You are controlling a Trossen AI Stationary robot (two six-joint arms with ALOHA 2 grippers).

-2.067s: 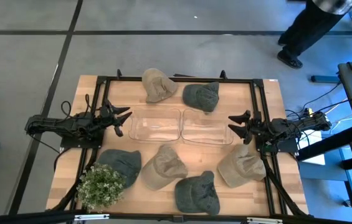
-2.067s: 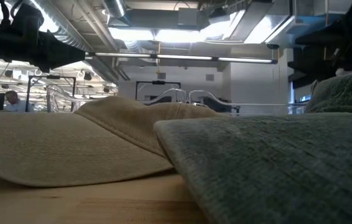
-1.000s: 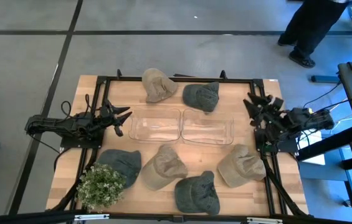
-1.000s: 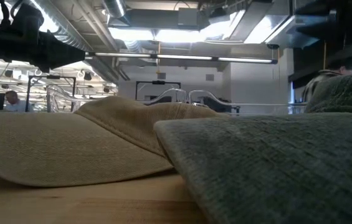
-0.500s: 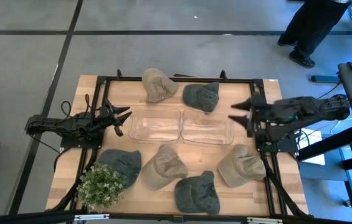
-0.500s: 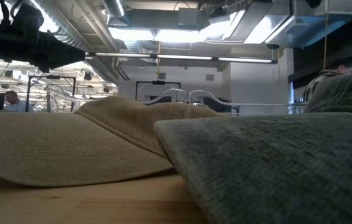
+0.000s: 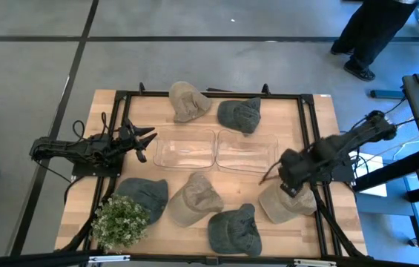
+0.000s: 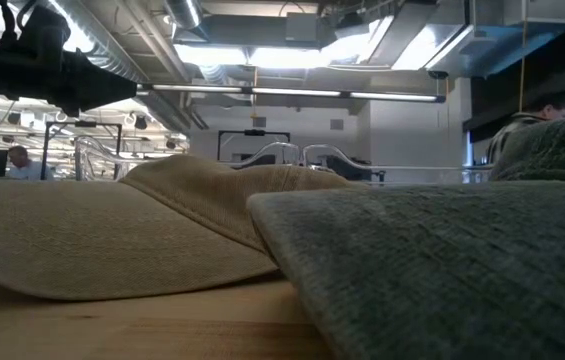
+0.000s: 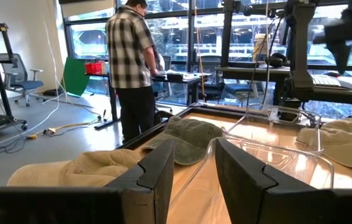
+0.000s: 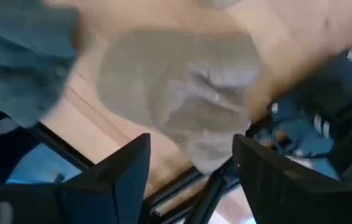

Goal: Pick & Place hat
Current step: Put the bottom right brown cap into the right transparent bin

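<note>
My right tool point(image 7: 279, 178), fingers spread, hangs over the tan hat point(image 7: 286, 200) near the surface's right edge. Soft, light cloth; I'd pinch the crown. Left tool point(image 7: 141, 140) waits, spread.

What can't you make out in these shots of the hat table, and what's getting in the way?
- Low view: a tan hat and a grey hat fill the picture, hiding most of the table.
- Right wrist view: motion blur smears the tan hat under the open right claw; its details are unreadable.
- High view: the right claw covers part of that tan hat, so contact cannot be judged.
- High view: the person is cut off by the top edge.
</note>
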